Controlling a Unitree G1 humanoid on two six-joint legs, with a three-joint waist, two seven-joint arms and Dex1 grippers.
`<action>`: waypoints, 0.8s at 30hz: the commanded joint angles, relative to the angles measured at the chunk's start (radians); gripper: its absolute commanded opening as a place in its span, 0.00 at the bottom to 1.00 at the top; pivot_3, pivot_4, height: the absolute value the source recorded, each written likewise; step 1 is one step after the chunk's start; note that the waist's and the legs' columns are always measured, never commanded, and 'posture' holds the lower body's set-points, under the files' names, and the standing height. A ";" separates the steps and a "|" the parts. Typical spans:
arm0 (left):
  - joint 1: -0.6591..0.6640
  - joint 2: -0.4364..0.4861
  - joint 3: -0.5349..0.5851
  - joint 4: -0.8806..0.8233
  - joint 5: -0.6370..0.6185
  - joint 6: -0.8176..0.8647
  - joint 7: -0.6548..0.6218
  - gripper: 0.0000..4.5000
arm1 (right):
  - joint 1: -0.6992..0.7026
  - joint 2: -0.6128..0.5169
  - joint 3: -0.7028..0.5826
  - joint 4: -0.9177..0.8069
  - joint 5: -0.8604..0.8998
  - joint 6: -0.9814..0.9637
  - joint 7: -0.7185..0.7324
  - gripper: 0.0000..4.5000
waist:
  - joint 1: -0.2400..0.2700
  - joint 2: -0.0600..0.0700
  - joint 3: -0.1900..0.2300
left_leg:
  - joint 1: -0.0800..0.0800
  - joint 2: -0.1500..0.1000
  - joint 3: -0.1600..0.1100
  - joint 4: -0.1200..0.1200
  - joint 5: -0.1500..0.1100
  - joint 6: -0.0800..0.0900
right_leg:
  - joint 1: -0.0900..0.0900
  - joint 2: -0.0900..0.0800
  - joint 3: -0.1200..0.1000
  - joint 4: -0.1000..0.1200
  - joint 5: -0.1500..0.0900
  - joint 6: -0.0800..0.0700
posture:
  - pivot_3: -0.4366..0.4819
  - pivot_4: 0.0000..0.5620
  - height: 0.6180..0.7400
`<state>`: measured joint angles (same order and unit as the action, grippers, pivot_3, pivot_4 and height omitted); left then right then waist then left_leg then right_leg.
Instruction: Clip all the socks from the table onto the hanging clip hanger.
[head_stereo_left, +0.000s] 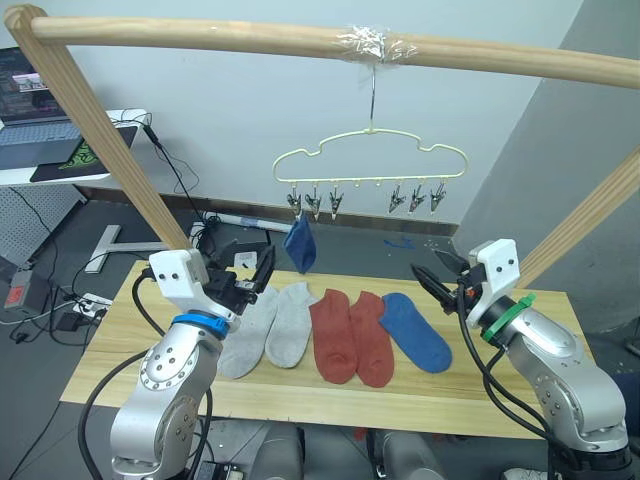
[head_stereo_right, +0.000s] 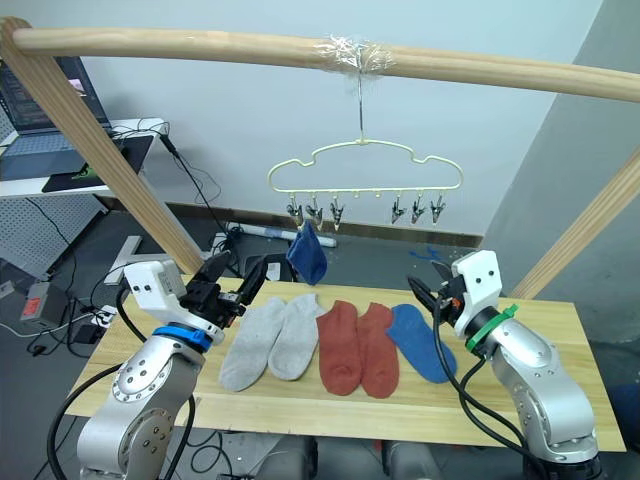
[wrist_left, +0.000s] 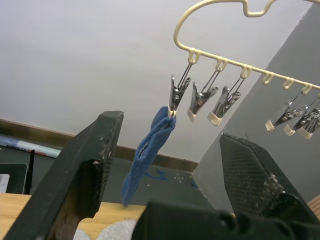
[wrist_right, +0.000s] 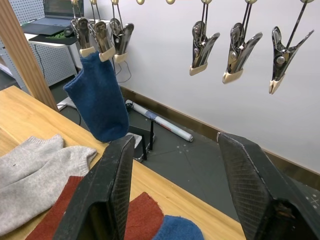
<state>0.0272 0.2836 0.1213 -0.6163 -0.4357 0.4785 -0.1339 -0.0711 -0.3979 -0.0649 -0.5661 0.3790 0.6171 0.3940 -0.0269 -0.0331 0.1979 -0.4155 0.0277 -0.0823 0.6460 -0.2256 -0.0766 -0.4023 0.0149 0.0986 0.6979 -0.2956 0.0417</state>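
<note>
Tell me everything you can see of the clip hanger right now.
The clip hanger is thin pale-yellow wire with a wavy outline. Its metal hook goes up to the wooden pole, where clear tape is wrapped around the pole. It hangs level above the table's far edge. Six small metal clips with pale tips dangle in two groups of three. The clip at the robot's far left grips one blue sock, which hangs free; the other five are empty.

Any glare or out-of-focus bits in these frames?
Left eye view: glare on the clear tape around the pole. Left wrist view: near fingers soft, hung blue sock and clips sharper. Right wrist view: shine on the metal clips.
</note>
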 joint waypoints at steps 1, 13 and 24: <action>-0.019 0.003 -0.015 -0.011 0.029 -0.029 -0.015 0.78 | -0.031 -0.006 -0.017 -0.043 0.023 -0.012 0.006 0.60 | 0.000 0.000 0.000 | 0.000 0.000 0.000 0.000 0.000 0.000 | 0.000 0.000 0.000 0.000 0.000 0.000 | 0.53 0.26 1.00; -0.191 -0.022 -0.058 0.108 0.096 -0.017 -0.009 0.78 | -0.154 -0.021 0.000 -0.048 0.079 0.049 0.027 0.60 | -0.001 0.000 0.000 | 0.000 0.000 0.000 0.000 0.001 0.001 | 0.000 0.000 0.000 0.000 0.001 0.000 | 0.52 0.31 1.00; -0.297 -0.070 -0.104 0.251 0.145 -0.025 -0.016 0.70 | -0.324 -0.089 -0.021 -0.031 0.170 0.132 0.079 0.61 | -0.003 0.000 0.005 | 0.000 0.000 0.000 0.000 0.001 0.001 | 0.000 0.001 0.000 0.000 0.001 0.000 | 0.49 0.37 1.00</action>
<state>-0.2460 0.2238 0.0328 -0.3640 -0.3037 0.4717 -0.1450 -0.3650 -0.4742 -0.0585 -0.5686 0.5213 0.7524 0.4581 -0.0302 -0.0327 0.2026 -0.4159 0.0275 -0.0827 0.6458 -0.2250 -0.0756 -0.4020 0.0159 0.0985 0.6974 -0.2945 0.0414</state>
